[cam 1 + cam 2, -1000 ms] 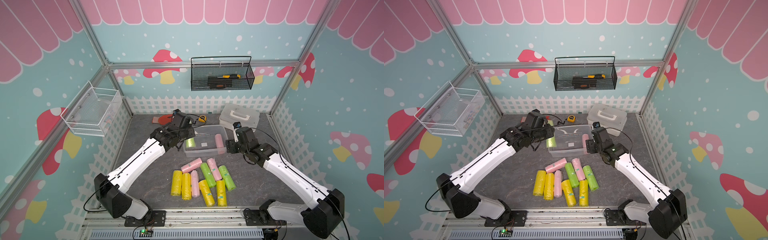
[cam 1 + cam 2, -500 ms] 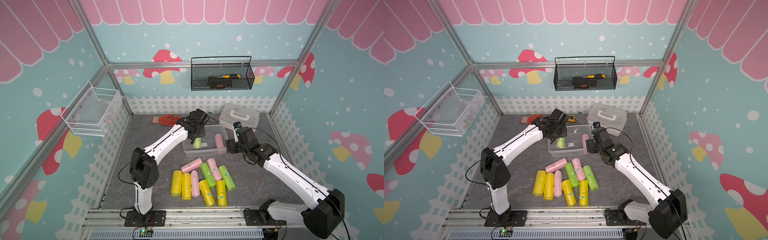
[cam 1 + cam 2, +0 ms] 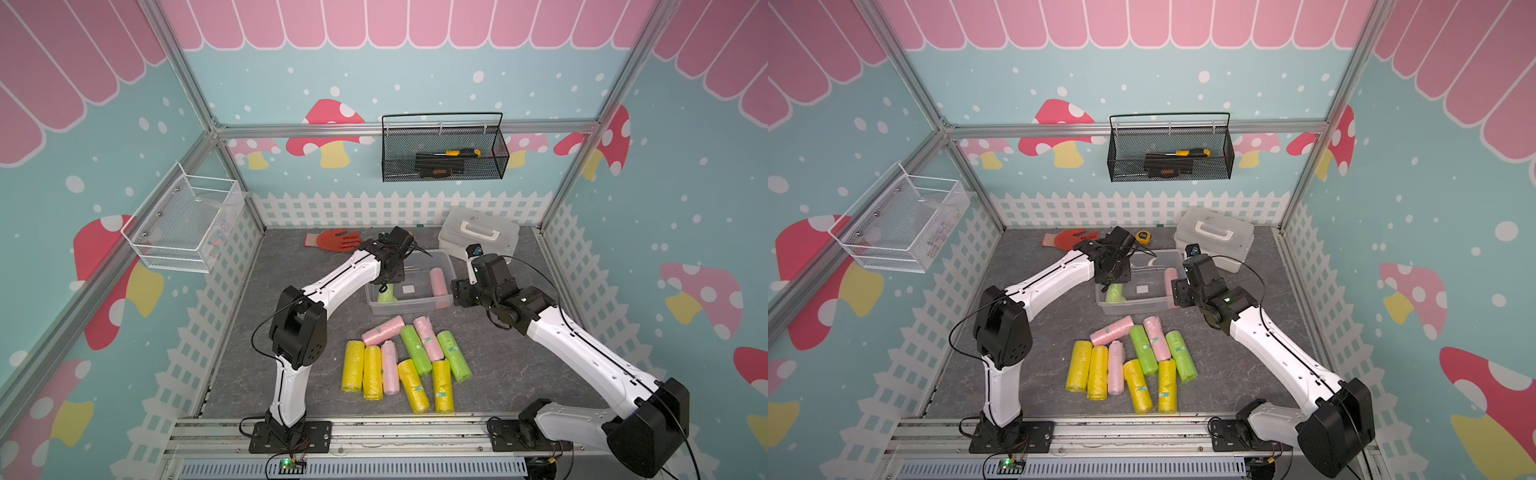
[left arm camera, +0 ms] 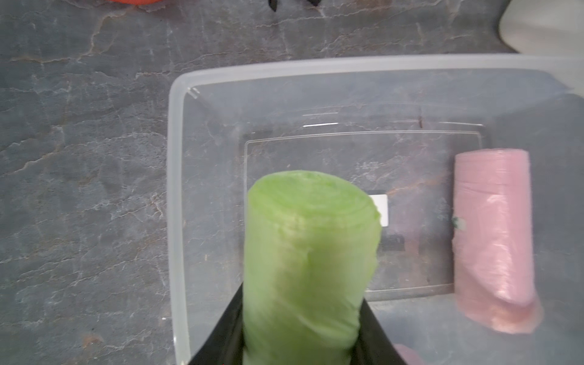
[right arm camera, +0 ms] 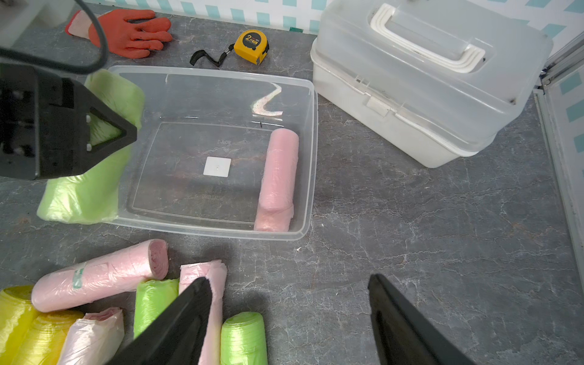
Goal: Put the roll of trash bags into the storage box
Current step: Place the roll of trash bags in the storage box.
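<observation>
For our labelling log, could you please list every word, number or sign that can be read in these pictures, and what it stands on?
"2m": on the yellow tape measure; smaller print beside it is unreadable.
Moulded lettering in the storage box floor: too faint to read.
White sticker: blank.
Labels on the loose rolls: too small to read.

Teal mushroom-print walls [image 3: 374, 83], white picket trim [image 3: 374, 210], grey marbled floor [image 3: 498, 345].
</observation>
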`<state>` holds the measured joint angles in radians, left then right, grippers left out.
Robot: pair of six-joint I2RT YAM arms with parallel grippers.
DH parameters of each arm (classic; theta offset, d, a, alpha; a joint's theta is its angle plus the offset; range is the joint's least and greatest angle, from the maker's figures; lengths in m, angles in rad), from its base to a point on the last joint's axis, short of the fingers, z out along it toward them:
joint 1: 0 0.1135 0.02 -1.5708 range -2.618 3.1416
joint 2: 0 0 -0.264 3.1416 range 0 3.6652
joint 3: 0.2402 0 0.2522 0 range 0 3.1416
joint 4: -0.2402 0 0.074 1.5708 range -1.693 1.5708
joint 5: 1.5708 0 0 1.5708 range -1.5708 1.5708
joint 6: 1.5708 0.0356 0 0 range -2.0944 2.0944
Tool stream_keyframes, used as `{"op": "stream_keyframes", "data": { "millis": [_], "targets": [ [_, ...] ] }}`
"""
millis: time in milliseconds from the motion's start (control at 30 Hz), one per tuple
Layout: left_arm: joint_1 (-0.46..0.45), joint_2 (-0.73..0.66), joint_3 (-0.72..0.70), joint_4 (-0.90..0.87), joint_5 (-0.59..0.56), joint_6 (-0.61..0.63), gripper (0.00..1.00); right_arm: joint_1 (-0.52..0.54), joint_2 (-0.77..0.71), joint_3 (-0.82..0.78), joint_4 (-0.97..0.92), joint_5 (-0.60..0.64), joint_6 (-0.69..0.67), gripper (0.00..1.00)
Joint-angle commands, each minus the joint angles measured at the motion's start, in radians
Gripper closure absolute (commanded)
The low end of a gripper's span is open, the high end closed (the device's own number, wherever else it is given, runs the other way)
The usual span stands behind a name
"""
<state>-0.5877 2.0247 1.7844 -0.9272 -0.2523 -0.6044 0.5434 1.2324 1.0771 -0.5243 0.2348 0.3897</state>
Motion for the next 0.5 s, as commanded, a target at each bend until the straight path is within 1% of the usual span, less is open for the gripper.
{"op": "stream_keyframes", "data": {
  "millis": [0,133,267,467],
  "targets": [
    [0.008,-0.048,-0.010,0.020,-0.043,0.032,1.00,0.002,-0.014,0.015,-0.005,0.006,-0.001,0.20],
    [0.015,-0.020,0.002,0.019,-0.023,0.035,1.00,0.002,-0.007,0.020,-0.010,-0.003,0.000,0.21],
    [0.041,0.000,-0.009,0.025,-0.006,0.020,1.00,0.003,-0.007,0.017,-0.006,0.001,-0.001,0.21],
    [0.073,0.076,0.001,0.028,0.087,0.003,1.00,0.002,-0.006,0.019,-0.006,0.008,-0.002,0.20]
  ]
}}
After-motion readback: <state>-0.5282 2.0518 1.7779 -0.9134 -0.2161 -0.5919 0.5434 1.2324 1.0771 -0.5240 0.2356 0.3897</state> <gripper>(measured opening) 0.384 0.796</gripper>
